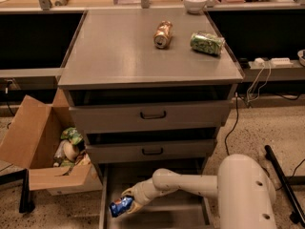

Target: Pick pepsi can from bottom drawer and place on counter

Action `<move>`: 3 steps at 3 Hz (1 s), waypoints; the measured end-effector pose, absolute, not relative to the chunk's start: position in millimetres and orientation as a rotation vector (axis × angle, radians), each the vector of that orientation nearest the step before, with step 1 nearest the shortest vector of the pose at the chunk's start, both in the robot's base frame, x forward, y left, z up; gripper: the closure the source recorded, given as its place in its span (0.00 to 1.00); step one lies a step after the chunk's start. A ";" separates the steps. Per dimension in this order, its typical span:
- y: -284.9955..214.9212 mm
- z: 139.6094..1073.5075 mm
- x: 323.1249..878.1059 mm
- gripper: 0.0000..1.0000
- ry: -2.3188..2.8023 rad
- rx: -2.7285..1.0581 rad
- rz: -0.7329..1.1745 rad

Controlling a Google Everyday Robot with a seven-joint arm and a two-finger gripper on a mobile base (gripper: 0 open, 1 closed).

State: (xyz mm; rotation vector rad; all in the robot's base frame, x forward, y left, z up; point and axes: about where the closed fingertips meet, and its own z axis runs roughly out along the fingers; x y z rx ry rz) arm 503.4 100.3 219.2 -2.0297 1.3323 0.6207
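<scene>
Reaching into the bottom drawer (172, 214), the gripper (128, 202) clamps the pepsi can (119, 206). A gold can (163, 34) and green can (207, 43) lie on the counter (124, 51).

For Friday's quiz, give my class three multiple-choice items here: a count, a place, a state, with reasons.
1. How many cans lie on the broad matte grey counter? A two; B one; C four.
2. Where is the small dark blue pepsi can? A on the counter's edge; B in the two-finger gripper, over the wide grey metal bottom drawer; C between the counter's cans.
3. The bottom drawer is: A shut; B removed; C pulled open.
Key: 1 A, a gold-bronze can and a green patterned can; 2 B, the gripper is shut on it; 3 C, its floor shows.
</scene>
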 end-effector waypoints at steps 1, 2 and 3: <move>91.6 226.2 505.0 1.00 1.300 -2.005 0.643; 91.6 226.2 504.9 1.00 1.300 -2.005 0.643; 92.7 240.7 499.2 1.00 1.303 -1.992 0.629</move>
